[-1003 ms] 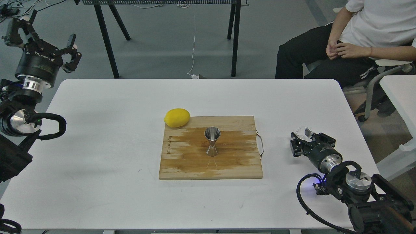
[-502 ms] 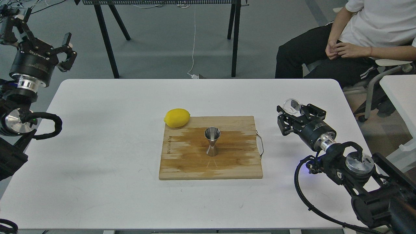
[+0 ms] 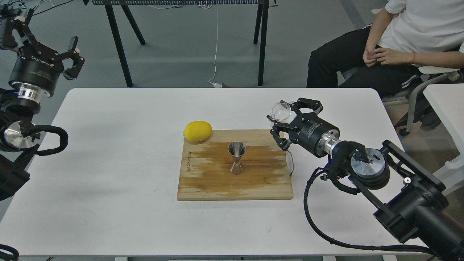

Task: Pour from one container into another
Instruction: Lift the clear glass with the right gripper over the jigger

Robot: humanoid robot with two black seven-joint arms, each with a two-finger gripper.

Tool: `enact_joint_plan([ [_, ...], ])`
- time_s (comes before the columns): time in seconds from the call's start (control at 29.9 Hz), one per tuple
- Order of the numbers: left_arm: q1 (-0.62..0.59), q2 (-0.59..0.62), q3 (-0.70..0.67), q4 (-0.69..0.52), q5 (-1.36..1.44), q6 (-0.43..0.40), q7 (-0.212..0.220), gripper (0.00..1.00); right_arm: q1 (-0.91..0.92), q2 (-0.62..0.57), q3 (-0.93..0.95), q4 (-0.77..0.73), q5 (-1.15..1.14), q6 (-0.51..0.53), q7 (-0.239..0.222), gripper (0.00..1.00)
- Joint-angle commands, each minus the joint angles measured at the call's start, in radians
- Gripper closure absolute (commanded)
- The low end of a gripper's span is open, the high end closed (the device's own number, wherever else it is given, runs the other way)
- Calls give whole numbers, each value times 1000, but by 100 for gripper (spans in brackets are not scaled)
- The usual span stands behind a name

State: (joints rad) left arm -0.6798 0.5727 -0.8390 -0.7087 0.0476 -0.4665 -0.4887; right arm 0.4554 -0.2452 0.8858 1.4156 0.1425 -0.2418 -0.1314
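The steel jigger (image 3: 236,157) stands upright in the middle of the wooden cutting board (image 3: 206,185). My right gripper (image 3: 284,121) is shut on the clear glass cup (image 3: 281,111), holding it above the board's right edge, up and to the right of the jigger. The cup looks about upright, its mouth facing up. My left gripper (image 3: 40,40) hangs open far off at the upper left, beyond the table's corner, with nothing between its fingers.
A yellow lemon (image 3: 197,131) lies at the board's back left corner. The white table (image 3: 108,163) carries the board. A seated person (image 3: 398,40) is behind the table's right end. Black trestle legs (image 3: 121,47) stand at the back.
My right arm has lifted the glass cup from the table's right side and carried it left and up, to above the board's right edge. The left gripper shifted slightly up and left.
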Motion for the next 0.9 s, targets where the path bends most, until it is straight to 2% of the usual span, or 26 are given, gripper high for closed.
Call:
enact_joint_plan([
  [0.0,2,3,0,0,0,-1,0,0,40,40,-57,2,-107,-46,1,74],
  [0.33,2,3,0,0,0,-1,0,0,66,43,-148,19,-346,-76,4,74],
  [0.47,2,1,0,0,-2,0,0,0,66,53,-186,23,-463,-122,4,75],
  [0.87,16,10,-2,0,-5,0,0,0,95,75,-269,22,-610,-154,7,75],
])
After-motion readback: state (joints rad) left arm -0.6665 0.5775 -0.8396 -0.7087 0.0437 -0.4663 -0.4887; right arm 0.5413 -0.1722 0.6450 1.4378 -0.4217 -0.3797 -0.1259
